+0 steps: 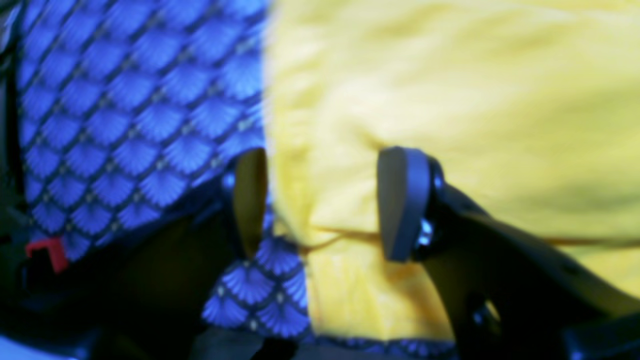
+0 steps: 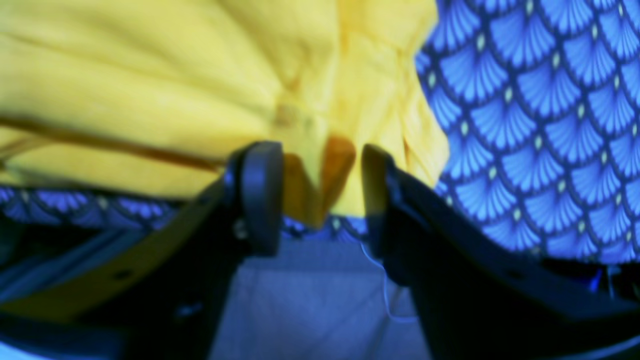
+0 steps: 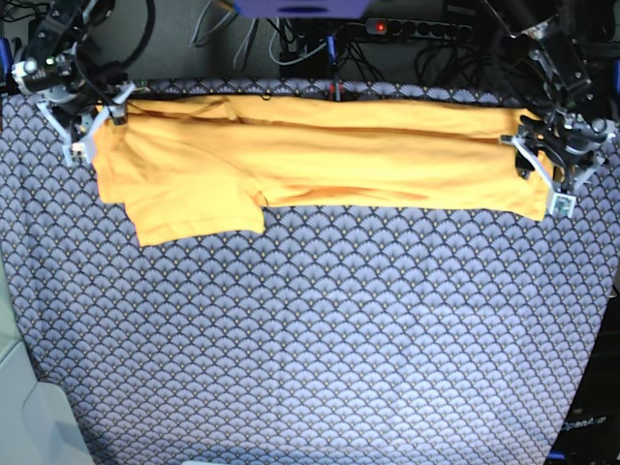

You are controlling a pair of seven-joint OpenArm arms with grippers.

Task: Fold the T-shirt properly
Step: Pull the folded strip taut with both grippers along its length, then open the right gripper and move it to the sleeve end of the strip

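A yellow-orange T-shirt (image 3: 320, 155) lies folded lengthwise into a long, narrow band along the far edge of the surface, which is draped in a blue-grey cloth (image 3: 310, 329) printed with a repeating fan-scale pattern. One short sleeve hangs out from the band toward the near side at the base view's left end, forming a square flap. The fabric looks thin and soft, with shallow ripples and a long crease running along the band.

The right gripper (image 3: 89, 131) sits at the T-shirt's sleeve end, in the base view's far left corner. In its wrist view the jaws stand apart, and a small peak of bunched yellow fabric rises between them without being pinched; the T-shirt's edge there sits close to the cloth's border.

The left gripper (image 3: 547, 165) sits at the T-shirt's opposite end, at the base view's right. Its jaws are spread wide, straddling the T-shirt's side edge, one finger (image 1: 404, 202) over the yellow fabric and the other over the patterned cloth; nothing is clamped. A hem seam crosses between them.

All the cloth nearer than the T-shirt is bare, a broad open stretch. Behind the T-shirt, dark cables (image 3: 320, 34) crowd the background beyond the surface's far edge
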